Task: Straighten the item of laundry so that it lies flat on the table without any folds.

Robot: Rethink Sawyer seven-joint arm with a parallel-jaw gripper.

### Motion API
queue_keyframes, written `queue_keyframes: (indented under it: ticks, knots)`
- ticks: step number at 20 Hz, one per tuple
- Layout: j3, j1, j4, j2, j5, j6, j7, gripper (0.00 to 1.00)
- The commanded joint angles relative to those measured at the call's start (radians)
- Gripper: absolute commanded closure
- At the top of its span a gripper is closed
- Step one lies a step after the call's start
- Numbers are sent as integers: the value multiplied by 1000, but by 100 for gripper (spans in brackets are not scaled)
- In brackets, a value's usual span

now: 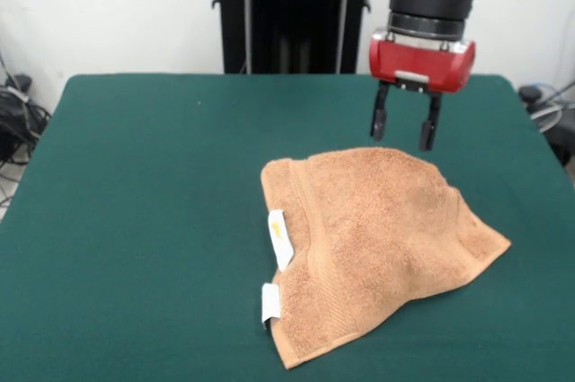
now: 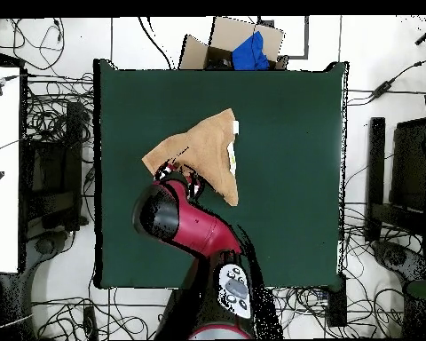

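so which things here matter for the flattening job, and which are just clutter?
Job:
- towel, rumpled, not flat
- table
- gripper, open, above the towel's far edge

Clutter:
- cardboard box with blue item, off the table
- cables on the floor

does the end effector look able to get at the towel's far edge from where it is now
Probably yes. The end effector hangs open well above the towel near its far edge, with nothing between them on the table.
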Motion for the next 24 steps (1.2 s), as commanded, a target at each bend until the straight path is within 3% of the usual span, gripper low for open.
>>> queue_keyframes:
  ticks: [1,4,16,24]
  knots:
    - [-63,51,-60,50,59,119,186,0]
    - [-92,63,-75,47,51,146,176,0]
    - [58,-210,-30,-27,-140,175,41,0]
    - [106,-313,-48,-48,-217,238,17,0]
